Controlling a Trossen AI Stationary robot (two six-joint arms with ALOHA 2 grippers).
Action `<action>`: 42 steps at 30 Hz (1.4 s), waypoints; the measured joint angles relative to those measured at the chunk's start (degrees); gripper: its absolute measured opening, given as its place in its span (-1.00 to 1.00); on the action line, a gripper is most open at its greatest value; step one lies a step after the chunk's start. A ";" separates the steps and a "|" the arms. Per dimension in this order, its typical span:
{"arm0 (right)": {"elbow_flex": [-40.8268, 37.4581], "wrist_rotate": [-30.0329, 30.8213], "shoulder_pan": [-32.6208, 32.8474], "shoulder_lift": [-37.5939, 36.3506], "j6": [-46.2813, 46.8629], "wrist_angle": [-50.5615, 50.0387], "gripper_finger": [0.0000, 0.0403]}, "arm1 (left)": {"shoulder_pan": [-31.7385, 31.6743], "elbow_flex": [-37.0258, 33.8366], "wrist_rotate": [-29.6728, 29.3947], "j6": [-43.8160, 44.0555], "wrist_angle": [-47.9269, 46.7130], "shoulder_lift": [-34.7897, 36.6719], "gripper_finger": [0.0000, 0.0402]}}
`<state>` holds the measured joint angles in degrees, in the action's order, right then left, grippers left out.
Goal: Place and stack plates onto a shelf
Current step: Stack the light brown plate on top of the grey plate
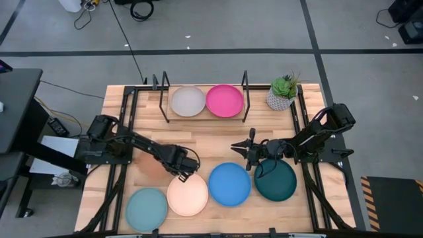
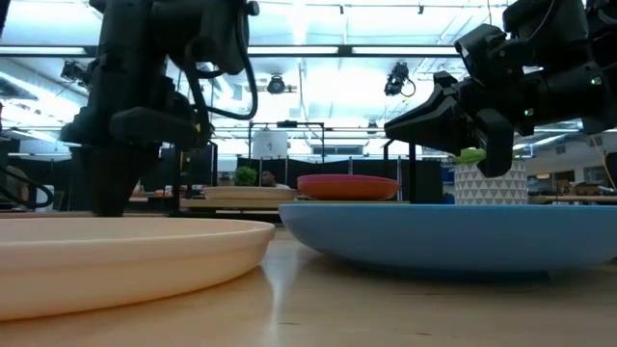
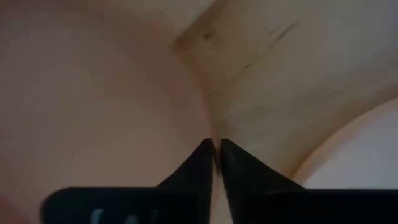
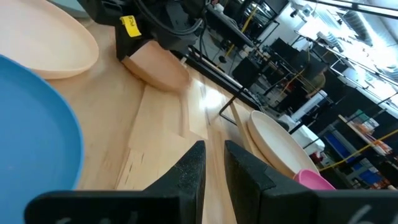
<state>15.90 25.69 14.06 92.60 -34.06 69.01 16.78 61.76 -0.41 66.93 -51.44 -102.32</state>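
Plate-stacking rig, mid-task: my left gripper (image 1: 180, 176) sits low over the near half of the table, just beyond the cream plate (image 1: 187, 194). Its jaws are clenched on what I take to be the rim of the terracotta plate (image 4: 155, 65). The right wrist view shows that plate tilted, one edge up in the jaws and the other down toward the wood, on the left arm's own side of the gripper.

The shelf (image 1: 201, 116) lies straight across the table from the jaws, at the far edge. It carries the grey plate (image 1: 188, 101) on its left half and the magenta plate (image 1: 225, 100) on its right. The grey one is nearer this arm, so I judge it the natural stacking spot.

My right gripper (image 1: 246, 153) waits mid-table, between the blue plate (image 1: 230, 184) and the shelf, with its jaws drawn almost together on nothing. The dark teal plate (image 1: 275, 180) and the light teal plate (image 1: 147, 209) lie flat in the near row, not yet shelved.
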 joint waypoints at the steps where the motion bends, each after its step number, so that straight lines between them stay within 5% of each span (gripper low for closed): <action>1: 0.00 0.00 0.00 0.00 0.03 0.00 -0.68 | 0.02 0.56 -0.08 -1.20 0.02 0.00 -0.91; 14: -0.02 0.05 0.03 0.00 4.93 -2.66 -0.68 | -2.02 16.33 0.22 -27.34 -5.56 0.02 -0.92; 20: -0.02 0.15 0.26 0.00 11.10 -3.97 -0.68 | -5.19 24.70 -12.23 -43.72 -8.36 0.09 -0.93; 23: -0.02 0.15 1.17 0.00 14.34 -5.16 -0.68 | -8.19 26.72 -13.65 -49.05 -8.72 0.09 -0.93; 32: -0.02 1.97 5.82 0.00 18.60 -8.52 -0.68 | -21.37 24.97 -20.16 -65.43 -8.59 -0.42 -0.93; 42: -0.04 11.16 10.66 0.00 19.34 -9.61 -0.68 | -36.39 17.53 -16.36 -74.15 0.50 -0.39 -0.93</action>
<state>15.86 36.86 24.73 92.60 -14.72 59.40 -19.61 79.29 -16.78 -7.22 -50.94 -102.72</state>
